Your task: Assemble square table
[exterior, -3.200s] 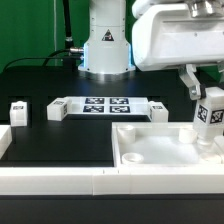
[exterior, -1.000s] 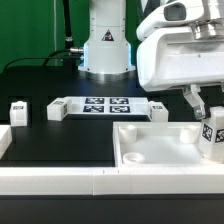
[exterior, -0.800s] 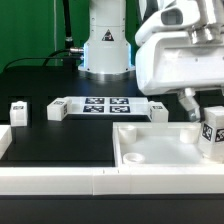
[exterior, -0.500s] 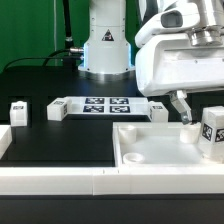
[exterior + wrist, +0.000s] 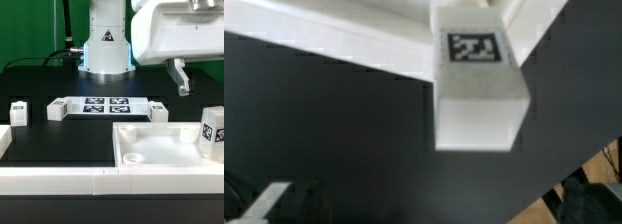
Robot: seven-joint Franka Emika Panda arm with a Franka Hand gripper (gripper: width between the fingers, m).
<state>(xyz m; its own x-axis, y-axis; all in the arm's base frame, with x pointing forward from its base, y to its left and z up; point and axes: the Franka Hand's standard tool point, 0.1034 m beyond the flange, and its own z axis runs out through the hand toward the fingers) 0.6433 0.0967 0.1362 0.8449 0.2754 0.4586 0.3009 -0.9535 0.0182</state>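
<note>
Claw (image 5: 181,84) hangs high, jaws spread, nothing between them. One finger (image 5: 179,76) shows clean in the exterior view with only air around it. Below the claw, a touch toward the exterior view's right, a leg (image 5: 210,133) stands upright at the end of the tabletop (image 5: 150,148), tag facing out. The wrist view looks at it aslant.

Below the claw on the other side, the nearest spare leg (image 5: 159,111) sits just beside the marker board (image 5: 105,105). Two more legs (image 5: 53,111) wait well apart from the claw, past the board's other end.

Now the danger. I cannot tell whether that standing leg is seated tight or merely perched, because the rim hides its foot. If it is loose, one brush from a finger tips it over into the tray. An off-centre descent is the likely cause: a jaw catches one edge, the leg tilts and jams crooked in its hole. The tabletop itself looks unclamped, lying just beside the rail (image 5: 60,178). A sideways shove during a re-grip could slide it and throw off every later leg placement.
</note>
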